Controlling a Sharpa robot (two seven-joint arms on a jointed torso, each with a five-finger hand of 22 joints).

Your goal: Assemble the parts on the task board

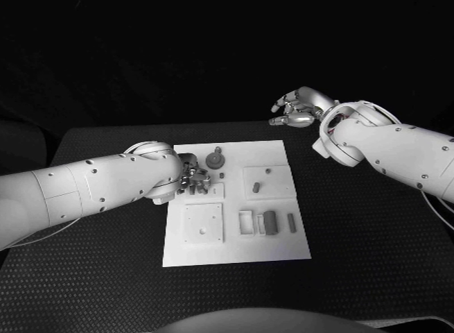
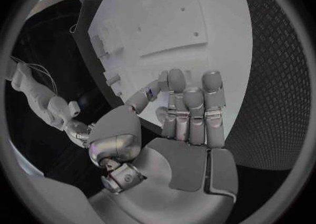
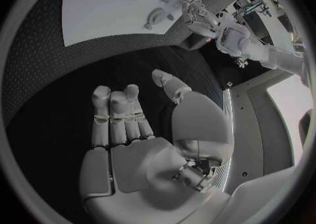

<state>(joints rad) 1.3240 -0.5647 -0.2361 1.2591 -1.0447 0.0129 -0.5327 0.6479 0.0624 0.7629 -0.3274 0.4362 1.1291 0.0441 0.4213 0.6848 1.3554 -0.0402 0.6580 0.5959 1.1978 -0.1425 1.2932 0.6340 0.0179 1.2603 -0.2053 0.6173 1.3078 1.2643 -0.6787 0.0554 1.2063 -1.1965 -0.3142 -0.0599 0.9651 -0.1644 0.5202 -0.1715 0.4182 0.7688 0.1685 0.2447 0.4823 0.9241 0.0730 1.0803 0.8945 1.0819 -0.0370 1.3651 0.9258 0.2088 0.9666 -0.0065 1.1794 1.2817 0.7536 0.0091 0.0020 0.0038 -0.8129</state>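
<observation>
Left hand (image 1: 192, 179) over task board (image 1: 276, 246), fingers together per left wrist view, grip unclear; right hand (image 1: 299, 109) off-board over counter (image 1: 376, 229), empty, fingers loosely curled.

left hand (image 1: 192, 179) lowered, right hand (image 1: 297, 109) raised, empty
</observation>
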